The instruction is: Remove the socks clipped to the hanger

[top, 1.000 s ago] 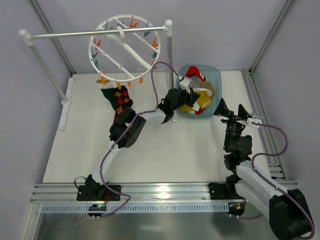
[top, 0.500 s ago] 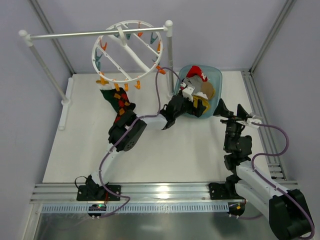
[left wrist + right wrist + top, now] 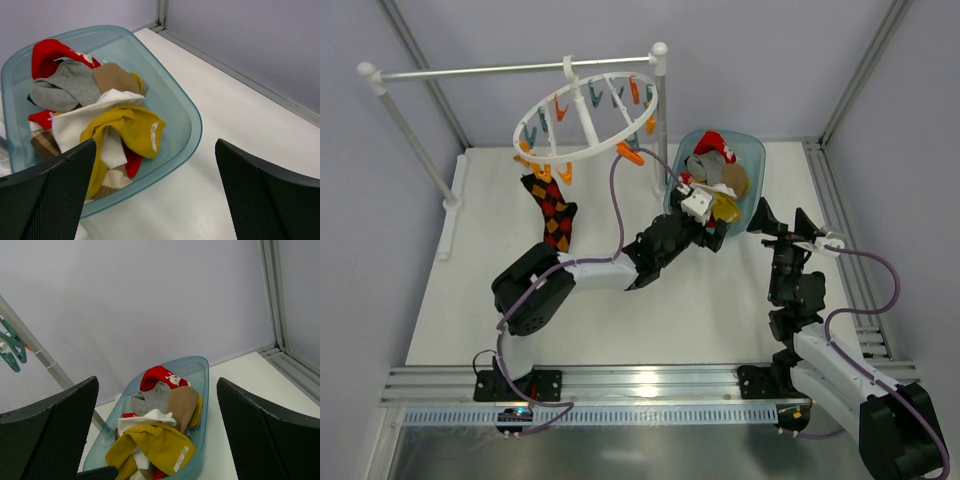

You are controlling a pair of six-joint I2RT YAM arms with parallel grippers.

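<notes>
Top external view: left gripper [image 3: 700,205] hovering spread wide, empty, over basin [image 3: 752,150], upper centre, likely for sock drop-off. Right gripper [image 3: 800,228] idling spread, right side. Argyle sock [image 3: 552,210] dangling clipped to hanger [image 3: 585,125], upper left.

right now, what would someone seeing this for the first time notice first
First, the clear blue bin at the back, right of centre, heaped with loose socks in yellow, white, red and grey. Next, the white wheel-shaped hanger hanging tilted from the rail at the back left, with one dark argyle sock dangling from a clip at its near edge.
</notes>
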